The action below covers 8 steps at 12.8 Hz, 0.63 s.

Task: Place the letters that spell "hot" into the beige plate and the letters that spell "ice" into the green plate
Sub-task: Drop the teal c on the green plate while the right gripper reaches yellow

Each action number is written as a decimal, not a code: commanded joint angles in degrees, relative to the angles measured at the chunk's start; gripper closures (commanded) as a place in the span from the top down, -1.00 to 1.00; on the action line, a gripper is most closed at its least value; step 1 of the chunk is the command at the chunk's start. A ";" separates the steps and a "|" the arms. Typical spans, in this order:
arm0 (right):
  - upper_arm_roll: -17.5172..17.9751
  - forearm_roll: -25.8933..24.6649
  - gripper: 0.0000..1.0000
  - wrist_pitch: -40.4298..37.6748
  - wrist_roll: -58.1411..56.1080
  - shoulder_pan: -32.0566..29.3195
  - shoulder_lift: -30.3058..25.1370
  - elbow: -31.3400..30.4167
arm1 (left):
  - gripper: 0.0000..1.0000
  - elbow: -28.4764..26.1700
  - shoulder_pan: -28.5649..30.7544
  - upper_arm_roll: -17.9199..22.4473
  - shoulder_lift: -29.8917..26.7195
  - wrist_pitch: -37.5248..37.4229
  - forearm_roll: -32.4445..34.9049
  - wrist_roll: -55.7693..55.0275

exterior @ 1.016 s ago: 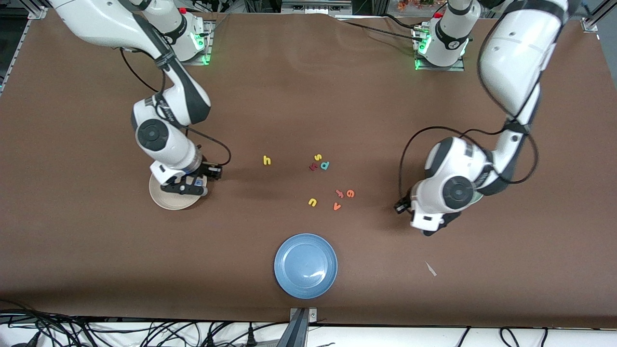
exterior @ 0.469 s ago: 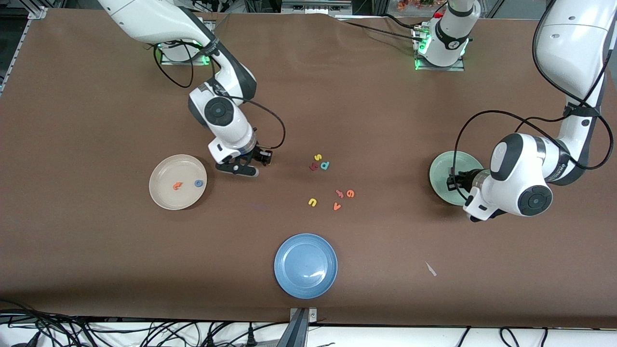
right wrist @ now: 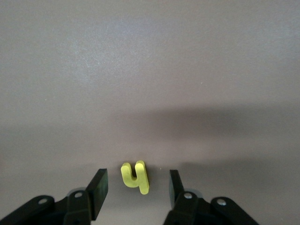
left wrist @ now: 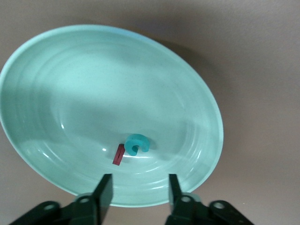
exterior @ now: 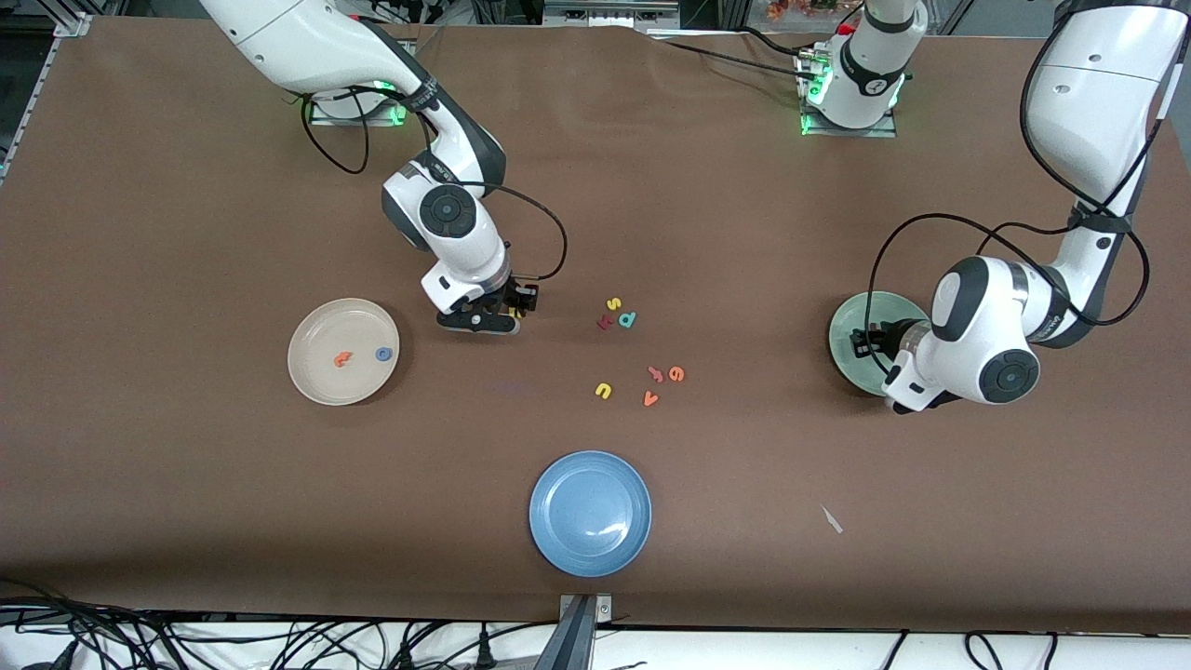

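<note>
Green plate [left wrist: 197, 112] holds teal c [left wrist: 136, 144], red i [left wrist: 118, 155].

A broad worktop [exterior: 186, 521] covered in matte brown fills nearly the whole front view. Its surface is evenly lit, with soft shadows pooling along the edge nearest the front camera. Below that edge lies a pale floor strip [exterior: 279, 647] strewn with black cables [exterior: 112, 633]. A metal bracket [exterior: 584, 619] sits at the middle of that edge. A small white scrap [exterior: 831, 519] lies on the worktop.
</note>
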 commanded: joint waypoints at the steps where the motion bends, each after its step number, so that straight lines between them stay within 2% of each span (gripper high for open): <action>1: -0.20 -1.41 0.22 1.10 0.43 1.11 0.74 -0.17 | 1.00 2.59 -0.57 -2.38 -2.40 -0.22 -1.86 -3.98; 3: -0.20 -2.37 0.22 2.86 0.51 1.37 1.53 -0.26 | 1.00 3.65 -1.61 -6.16 -1.96 0.39 -2.40 -14.51; 5: -0.20 -2.55 0.22 2.95 0.51 1.46 1.79 -0.34 | 1.00 4.53 -5.99 -6.36 -1.44 2.92 -2.83 -22.09; 8: -0.20 -3.69 0.16 3.13 0.43 1.46 2.14 -0.61 | 1.00 9.35 -12.58 -6.18 3.47 11.27 -4.15 -37.19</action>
